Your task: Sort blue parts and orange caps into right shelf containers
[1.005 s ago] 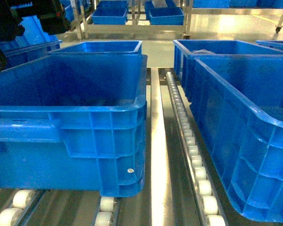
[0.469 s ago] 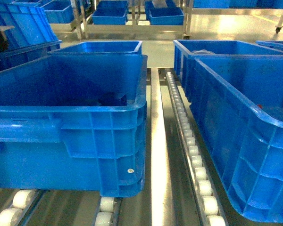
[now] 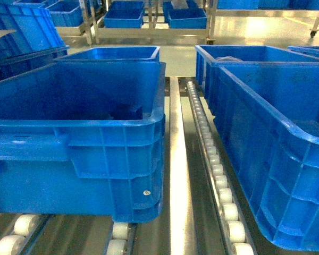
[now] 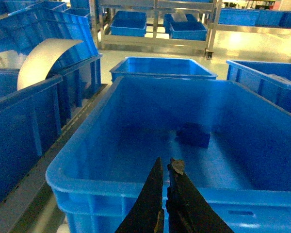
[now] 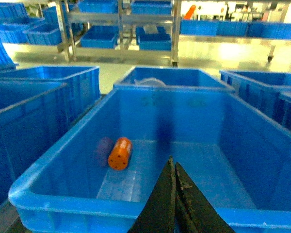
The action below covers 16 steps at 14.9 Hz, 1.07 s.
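Biggest things first: two large bright blue ribbed plastic crates sit side by side on a metal roller-conveyor shelf (image 3: 176, 175). The left crate (image 3: 117, 154) fills most of the head view's left half, and the right crate (image 3: 271, 175) runs off the right edge. A strip of bare steel and a row of small white rollers (image 3: 219, 180) lies between them, so the two are near but apart. More blue crates stand behind both, and shallower blue trays (image 3: 187, 19) sit on a steel rack across the shiny floor.

Down in the left crate, a small dark blue blocky part (image 4: 194, 134) rests on the floor toward the far wall, a bit right of centre in the left wrist view. It's darker than the crate and a little murky in shadow, so its exact shape is hard to call.

In the right crate, a small orange-red rounded cap (image 5: 120, 153) lies on its side on the floor, left of centre and near the left wall. A faint dark smudge sits just beside it; can't tell what that is.

The left gripper (image 4: 165, 167) hangs above the near rim of the left crate, black fingers pressed almost together with nothing between them. The right gripper (image 5: 173, 167) hangs over the near rim of the right crate, jaws closed tight and empty too.
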Tool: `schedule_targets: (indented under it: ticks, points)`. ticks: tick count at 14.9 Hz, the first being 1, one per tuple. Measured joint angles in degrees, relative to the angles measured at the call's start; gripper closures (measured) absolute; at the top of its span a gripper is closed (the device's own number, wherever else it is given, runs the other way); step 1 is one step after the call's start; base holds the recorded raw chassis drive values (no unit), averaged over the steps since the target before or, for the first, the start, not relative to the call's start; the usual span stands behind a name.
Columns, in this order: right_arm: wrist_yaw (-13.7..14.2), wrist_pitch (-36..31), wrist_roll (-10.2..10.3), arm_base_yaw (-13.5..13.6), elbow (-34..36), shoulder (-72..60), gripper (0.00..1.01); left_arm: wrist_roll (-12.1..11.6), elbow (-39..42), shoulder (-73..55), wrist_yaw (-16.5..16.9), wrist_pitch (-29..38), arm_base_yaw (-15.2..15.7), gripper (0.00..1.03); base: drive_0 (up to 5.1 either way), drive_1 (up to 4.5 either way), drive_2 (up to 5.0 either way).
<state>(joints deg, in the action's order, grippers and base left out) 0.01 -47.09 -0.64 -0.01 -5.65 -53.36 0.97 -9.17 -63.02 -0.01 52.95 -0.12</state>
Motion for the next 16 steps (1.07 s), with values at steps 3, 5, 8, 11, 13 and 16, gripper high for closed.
schedule_targets:
  ticks: [3,5,8,11,13,16]
  points:
    - [-0.02,2.6,0.0,0.0,4.48,6.19,1.0,0.0,5.42,5.38,-0.02,-0.39,0.07,1.01,0.0,0.0,0.0]
    - [-0.02,7.74,0.02,0.0,4.68,12.55,1.0,0.0,7.21,12.11,-0.02,-5.18,0.07,1.01,0.0,0.0,0.0]
    - [-0.02,15.39,0.02,0.0,4.9,20.98,1.0,0.0,8.41,21.55,-0.02,-13.22,0.07,1.01,0.0,0.0,0.0]
    - [-0.02,25.79,0.02,0.0,4.92,32.02,1.0,0.0,8.55,35.08,-0.02,-25.46,0.07,1.01,0.0,0.0,0.0]
    - [-0.02,28.5,0.02,0.0,4.92,34.73,1.0,0.0,8.55,38.62,-0.02,-28.7,0.07,1.01,0.0,0.0,0.0]
    - [-0.02,32.15,0.02,0.0,4.92,38.47,1.0,0.0,8.55,43.41,-0.02,-33.4,0.07,1.01,0.0,0.0,0.0]
